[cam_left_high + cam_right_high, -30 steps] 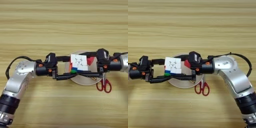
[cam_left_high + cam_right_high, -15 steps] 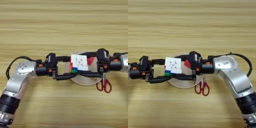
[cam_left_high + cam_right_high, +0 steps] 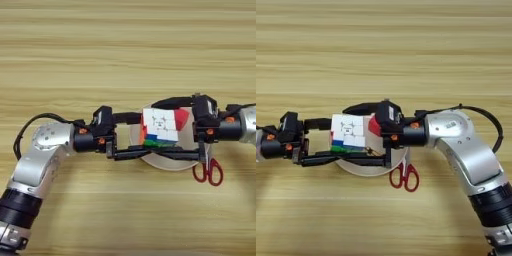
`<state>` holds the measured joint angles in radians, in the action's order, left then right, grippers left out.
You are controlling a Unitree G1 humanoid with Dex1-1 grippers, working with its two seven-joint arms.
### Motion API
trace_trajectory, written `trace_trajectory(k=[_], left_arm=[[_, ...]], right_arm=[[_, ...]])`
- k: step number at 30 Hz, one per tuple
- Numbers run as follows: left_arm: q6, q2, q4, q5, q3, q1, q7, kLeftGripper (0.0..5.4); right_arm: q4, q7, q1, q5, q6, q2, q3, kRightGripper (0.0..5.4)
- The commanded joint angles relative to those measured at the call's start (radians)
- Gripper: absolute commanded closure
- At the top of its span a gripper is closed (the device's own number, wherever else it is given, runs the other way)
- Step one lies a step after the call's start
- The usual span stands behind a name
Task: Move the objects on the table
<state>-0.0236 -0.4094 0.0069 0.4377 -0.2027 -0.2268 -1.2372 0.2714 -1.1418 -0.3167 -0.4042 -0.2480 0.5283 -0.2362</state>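
Roughly at the middle of the frame, a little right of centre in the left eye view, the puzzle cube (image 3: 161,124) sat over the round beige plate (image 3: 170,163), white face up with a green and blue strip showing along its lower edge. The red cube (image 3: 182,118) lay on the plate below it, only a corner of it showing.

The left gripper (image 3: 131,135) reached in from the left: one black finger ran along the cube's far edge and the other stretched beneath its near edge across the plate, so its fingers held the cube between them. The right gripper (image 3: 387,134) came in from the right, its black body higher than the red cube; its fingers were apart. The puzzle cube was held well above the plate, not resting on it.

The red-handled scissors (image 3: 208,170) lay at the plate's lower right edge, on the table (image 3: 125,50).

As a judgement, the red cube was on the plate and the puzzle cube was held above it, so the work looked well advanced. What seemed left was for the right gripper to draw clear and the left to carry the puzzle cube away; the task names no goal, so this is uncertain.
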Motion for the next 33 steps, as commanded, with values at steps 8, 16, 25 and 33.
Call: trace_trajectory(k=[8, 16, 25, 33], left_arm=[[0.016, -0.003, -0.008, -0.010, 0.011, -0.006, 0.010, 2.10], [0.031, -0.007, -0.066, 0.034, 0.100, 0.053, 0.067, 2.10], [0.027, 0.034, -0.138, -0.017, 0.175, 0.157, 0.306, 2.10], [-0.043, 0.044, -0.160, -0.106, 0.190, 0.199, 0.522, 2.10]], right_arm=[[0.011, 0.012, -0.025, -0.045, -0.009, -0.012, 0.039, 0.00], [0.016, 0.055, -0.028, -0.174, -0.047, -0.035, 0.155, 0.00], [-0.013, 0.117, -0.036, -0.250, -0.053, -0.031, 0.278, 0.00], [-0.047, 0.184, -0.055, -0.240, -0.048, -0.037, 0.315, 0.00]])
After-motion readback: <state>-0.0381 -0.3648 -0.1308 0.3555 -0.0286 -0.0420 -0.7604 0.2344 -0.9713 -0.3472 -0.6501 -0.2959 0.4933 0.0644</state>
